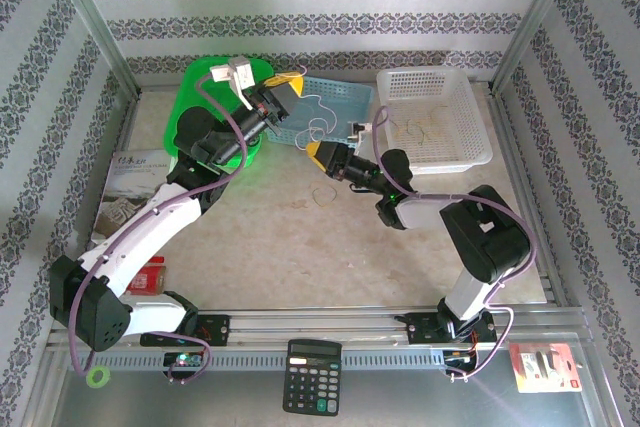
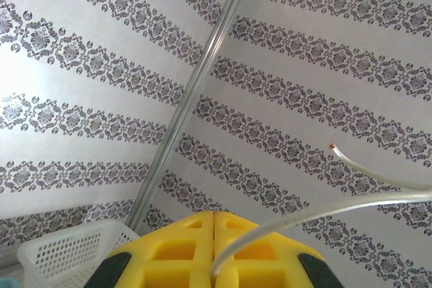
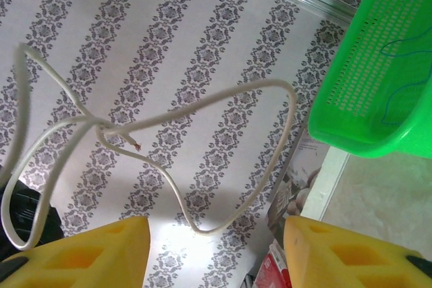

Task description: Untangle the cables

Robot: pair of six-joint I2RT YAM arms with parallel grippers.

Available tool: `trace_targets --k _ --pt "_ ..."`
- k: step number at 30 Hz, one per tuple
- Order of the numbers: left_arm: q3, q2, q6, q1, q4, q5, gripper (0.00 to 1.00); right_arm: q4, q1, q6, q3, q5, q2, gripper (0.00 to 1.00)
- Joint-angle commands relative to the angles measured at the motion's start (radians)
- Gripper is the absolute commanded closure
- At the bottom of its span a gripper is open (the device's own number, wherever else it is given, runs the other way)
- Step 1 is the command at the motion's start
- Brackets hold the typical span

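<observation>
Whitish cable point(image 2: 304, 214): thin, light, limp yet springy; keeps loose kinks; strands cross at 9 o'clock in right wrist view; bare copper tip looks fragile. Left gripper point(image 2: 214, 219) clenched on cable, raised near blue basket point(image 1: 345, 97), 12 o'clock side of table point(image 1: 300, 247). Right gripper point(image 3: 216, 234) released, jaws apart, at 6 o'clock from left gripper; cable loop hangs just ahead of gap, not pinched. Sheath likely slippery; best hold on free strand beside crossing, not tip; gentle pull, else crossing may tighten. Another small cable point(image 1: 325, 194) on table, 6 o'clock of right gripper.
</observation>
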Motion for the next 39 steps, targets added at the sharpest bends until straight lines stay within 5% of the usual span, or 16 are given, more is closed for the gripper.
trace_targets --k 1,8,13,25,30,39 --pt "-0.01 0.003 -0.012 -0.017 0.074 0.003 1.0 0.08 0.014 0.025 0.036 -0.01 0.021 0.5" --pt "-0.027 0.0 -0.013 -0.025 0.087 -0.008 1.0 0.102 0.016 0.054 0.085 -0.001 0.063 0.72" --pt "-0.036 -0.01 -0.007 -0.028 0.083 -0.022 1.0 0.102 0.009 0.066 0.109 0.003 0.088 1.0" --pt "0.011 -0.026 0.017 -0.028 0.036 -0.037 1.0 0.103 -0.063 0.032 -0.027 0.003 0.071 1.0" --pt "0.017 -0.025 0.004 -0.029 0.043 -0.03 1.0 0.101 -0.063 0.028 -0.013 -0.02 0.073 0.64" --pt "0.009 -0.025 -0.002 -0.028 0.047 -0.026 1.0 0.102 -0.053 0.037 0.025 -0.041 0.1 0.52"
